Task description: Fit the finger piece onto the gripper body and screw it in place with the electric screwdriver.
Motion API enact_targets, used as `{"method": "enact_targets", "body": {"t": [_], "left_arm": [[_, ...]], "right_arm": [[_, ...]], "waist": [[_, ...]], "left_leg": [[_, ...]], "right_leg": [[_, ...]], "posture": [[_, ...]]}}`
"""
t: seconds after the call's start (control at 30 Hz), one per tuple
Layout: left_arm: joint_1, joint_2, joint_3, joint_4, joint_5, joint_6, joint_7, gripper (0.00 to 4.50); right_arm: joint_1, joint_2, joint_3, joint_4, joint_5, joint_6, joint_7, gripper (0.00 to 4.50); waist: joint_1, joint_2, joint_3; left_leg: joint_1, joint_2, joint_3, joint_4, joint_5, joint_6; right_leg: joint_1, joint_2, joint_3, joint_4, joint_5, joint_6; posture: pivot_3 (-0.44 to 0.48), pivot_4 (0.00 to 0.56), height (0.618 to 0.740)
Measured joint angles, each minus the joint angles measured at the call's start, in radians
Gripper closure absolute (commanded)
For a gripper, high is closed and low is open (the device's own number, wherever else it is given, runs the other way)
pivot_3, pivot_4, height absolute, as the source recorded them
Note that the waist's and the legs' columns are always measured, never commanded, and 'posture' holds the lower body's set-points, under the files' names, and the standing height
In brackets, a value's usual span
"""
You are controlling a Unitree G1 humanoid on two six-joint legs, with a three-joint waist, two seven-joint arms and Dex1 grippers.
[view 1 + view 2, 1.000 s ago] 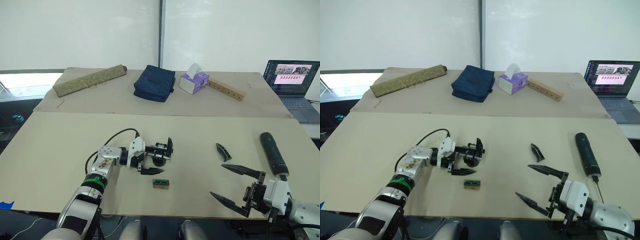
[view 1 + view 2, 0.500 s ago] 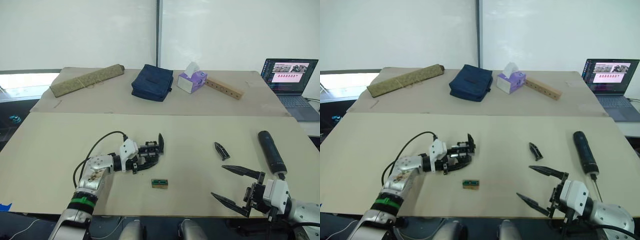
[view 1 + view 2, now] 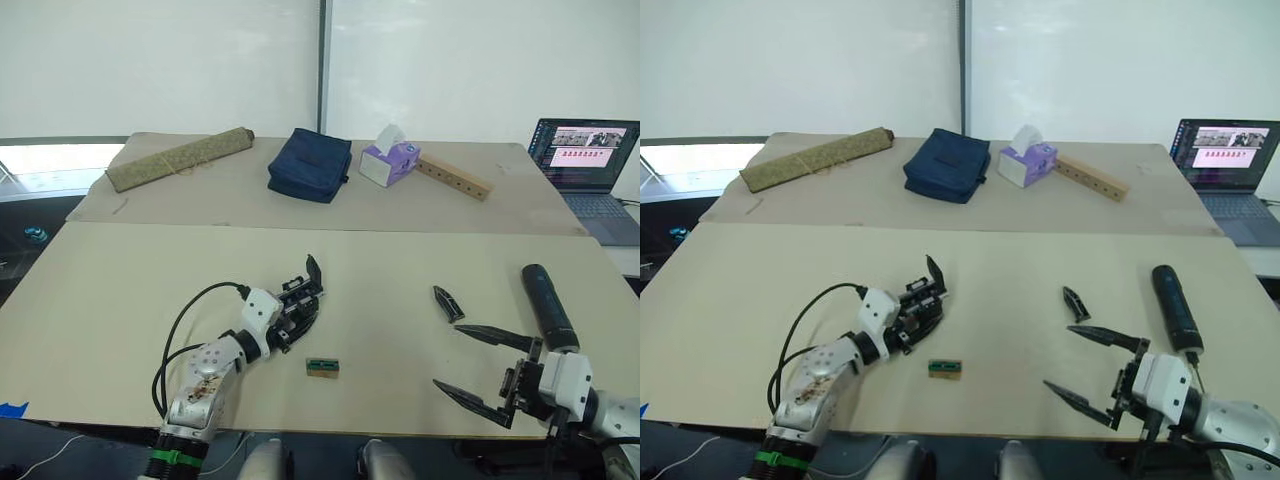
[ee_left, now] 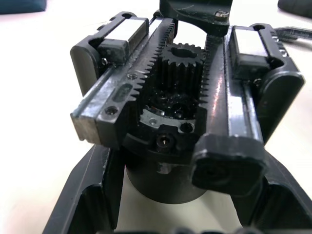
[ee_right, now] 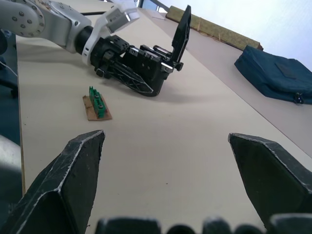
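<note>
My left gripper (image 3: 291,322) is shut on the gripper body (image 3: 302,300), a chunky black mechanism held just above the table left of centre. Its one pointed finger (image 3: 313,270) sticks up and away. In the left wrist view its toothed racks and gear (image 4: 178,63) show between my fingers (image 4: 90,200). The finger piece (image 3: 447,303) lies loose on the table right of centre. The electric screwdriver (image 3: 544,303) lies further right. My right gripper (image 3: 448,357) hovers open near the front edge, just on the near side of the finger piece and the screwdriver, holding nothing.
A small green-and-tan block (image 3: 322,367) lies near the front edge, just in front of the gripper body. At the back are a rolled mat (image 3: 180,158), a blue bag (image 3: 310,164), a tissue box (image 3: 388,160) and a wooden bar (image 3: 453,178). A laptop (image 3: 585,155) stands far right.
My left arm has swung round so that it now reaches in from the front edge, now shut on the gripper body, which has shifted slightly left. The right gripper has barely moved.
</note>
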Motion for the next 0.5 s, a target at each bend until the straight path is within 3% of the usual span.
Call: {"method": "enact_targets", "body": {"t": [0.17,0.23,0.33,0.5], "left_arm": [[-0.029,0.005,-0.021,0.022,-0.001,0.011,-0.005,2.18],[-0.031,0.007,-0.024,0.021,0.001,0.016,0.003,1.17],[-0.034,0.023,-0.027,-0.003,-0.020,0.065,-0.015,0.04],[-0.043,0.096,-0.035,-0.028,-0.049,0.132,-0.093,0.04]], "right_arm": [[0.011,-0.001,-0.003,-0.003,0.004,0.001,0.000,0.00],[0.013,-0.001,-0.004,-0.005,0.005,0.003,0.000,0.00],[0.018,-0.003,-0.005,-0.013,0.005,0.006,0.000,0.00],[0.028,-0.005,-0.008,-0.020,0.007,0.010,0.000,0.00]], "waist": [[-0.001,0.000,0.000],[-0.001,0.000,0.000],[-0.001,0.000,0.000],[-0.002,0.000,0.000]], "left_leg": [[0.000,0.000,0.000,0.000,0.000,0.000],[0.000,0.000,0.000,0.000,0.000,0.000],[0.000,0.000,0.000,0.000,0.000,0.000],[0.001,0.000,0.000,0.000,0.000,0.000]], "right_leg": [[0.000,0.000,0.000,0.000,0.000,0.000],[0.000,0.000,0.000,0.000,0.000,0.000],[0.000,0.000,0.000,0.000,0.000,0.000],[0.000,0.001,0.000,0.000,0.000,0.000]], "posture": [[0.000,0.150,0.740],[0.000,0.150,0.740],[0.000,0.150,0.740],[0.000,0.150,0.740]]}}
